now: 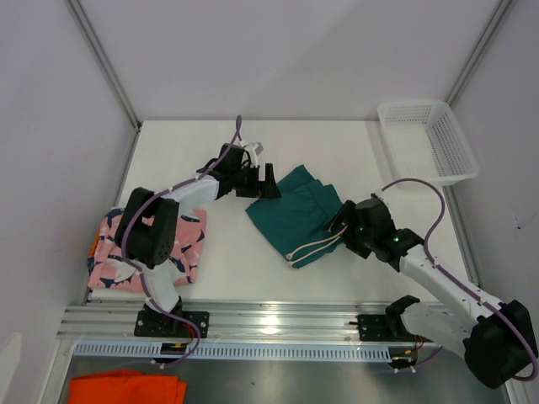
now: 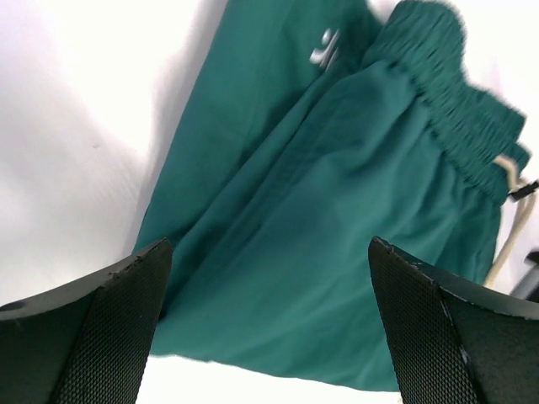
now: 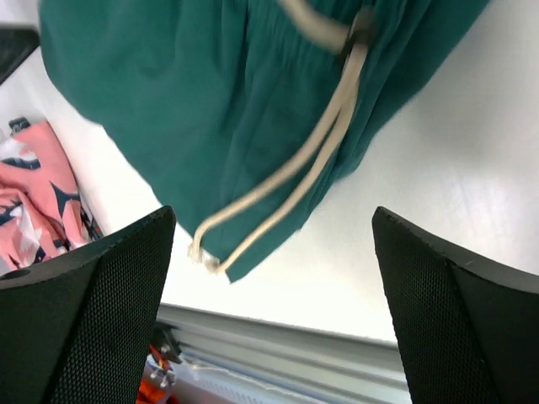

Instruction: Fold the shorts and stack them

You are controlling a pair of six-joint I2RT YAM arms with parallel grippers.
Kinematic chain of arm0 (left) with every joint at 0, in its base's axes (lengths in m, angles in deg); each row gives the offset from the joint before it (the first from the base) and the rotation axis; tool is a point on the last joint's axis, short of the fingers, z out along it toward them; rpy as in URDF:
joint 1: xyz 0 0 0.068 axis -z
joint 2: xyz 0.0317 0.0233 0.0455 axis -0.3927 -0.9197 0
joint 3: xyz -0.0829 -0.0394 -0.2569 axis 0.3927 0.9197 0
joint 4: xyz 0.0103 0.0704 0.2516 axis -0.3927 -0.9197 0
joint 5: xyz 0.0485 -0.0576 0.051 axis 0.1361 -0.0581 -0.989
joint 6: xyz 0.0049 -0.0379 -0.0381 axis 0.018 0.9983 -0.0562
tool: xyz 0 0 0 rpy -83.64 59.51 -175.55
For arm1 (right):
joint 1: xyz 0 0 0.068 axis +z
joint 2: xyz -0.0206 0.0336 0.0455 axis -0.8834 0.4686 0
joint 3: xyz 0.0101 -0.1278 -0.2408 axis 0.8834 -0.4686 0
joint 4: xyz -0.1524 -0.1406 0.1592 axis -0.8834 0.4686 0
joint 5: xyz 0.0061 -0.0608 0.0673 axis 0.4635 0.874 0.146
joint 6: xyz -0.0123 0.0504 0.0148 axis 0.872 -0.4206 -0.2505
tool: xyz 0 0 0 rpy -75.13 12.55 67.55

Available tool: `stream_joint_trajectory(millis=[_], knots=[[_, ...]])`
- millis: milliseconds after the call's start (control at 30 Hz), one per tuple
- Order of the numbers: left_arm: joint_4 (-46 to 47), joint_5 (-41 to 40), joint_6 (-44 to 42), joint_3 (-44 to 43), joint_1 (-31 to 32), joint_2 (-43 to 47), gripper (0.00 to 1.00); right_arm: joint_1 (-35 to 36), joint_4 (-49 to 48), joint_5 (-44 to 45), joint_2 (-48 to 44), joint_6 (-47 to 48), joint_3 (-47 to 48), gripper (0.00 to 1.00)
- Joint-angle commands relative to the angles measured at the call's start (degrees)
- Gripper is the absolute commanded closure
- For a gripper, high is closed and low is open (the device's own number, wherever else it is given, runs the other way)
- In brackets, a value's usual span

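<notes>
left claw point(image 2: 268, 252): jaws wide, gripping nothing, poised just over one edge of the plain teal green fabric shorts point(image 1: 295, 215). right claw point(image 3: 274, 219): jaws wide, gripping nothing, above the opposite edge, where the cream drawstring point(image 3: 290, 172) trails out. the shorts lie on the white table point(image 1: 354, 151) between both claws. pink shark-print fabric shorts point(image 1: 194, 240) lie off to the left, under the left arm.
</notes>
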Motion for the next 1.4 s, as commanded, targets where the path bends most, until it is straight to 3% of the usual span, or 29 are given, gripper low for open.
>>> stream_joint_trajectory(millis=[0,200,433,500,567,733,800,833,900,1000,1200,1367], knots=[[0.61,9.75,-3.28,-4.21,-0.56,-3.56,0.01,8.60,3.18,12.19,-2.85,-16.25,-2.24,0.01],[0.43,12.74,-3.90,-6.68,-0.57,-6.20,0.01,10.37,-6.23,8.27,2.94,-21.89,-6.13,0.01],[2.80,15.64,-3.20,-6.24,-0.56,-7.52,0.01,10.90,-14.92,9.75,10.76,-25.58,-7.88,0.01],[2.89,15.82,-3.03,-6.68,-0.56,-8.31,0.01,10.64,-16.33,10.01,12.26,-25.85,-7.80,0.05],[2.28,14.42,-3.02,-7.20,-0.48,-9.37,0.01,10.46,-17.56,11.07,13.93,-26.20,-7.62,0.17],[1.04,9.67,-3.46,-8.35,-0.48,-10.51,0.01,9.06,-20.38,11.78,16.22,-25.42,-7.36,0.34],[1.22,8.88,-3.20,-8.78,-0.48,-11.39,0.01,7.92,-21.52,10.90,17.54,-24.28,-7.27,0.47],[1.04,8.44,-3.11,-8.87,-0.48,-11.74,0.01,6.78,-21.44,10.72,17.98,-23.83,-7.18,0.61],[0.87,5.99,-2.85,-9.05,-0.48,-12.10,0.01,5.37,-20.74,9.93,18.24,-21.11,-7.00,0.73],[0.78,2.04,-2.85,-8.26,-0.48,-10.96,0.01,1.95,-19.16,8.27,18.16,-14.45,-6.74,0.99],[0.86,-0.61,0.04,-3.09,0.22,-5.26,0.07,-7.81,-16.42,0.98,18.16,10.38,-3.05,1.00],[5.87,-4.65,4.61,4.12,5.58,-0.32,0.16,-11.42,-15.64,-8.78,23.86,23.27,3.43,0.98]])
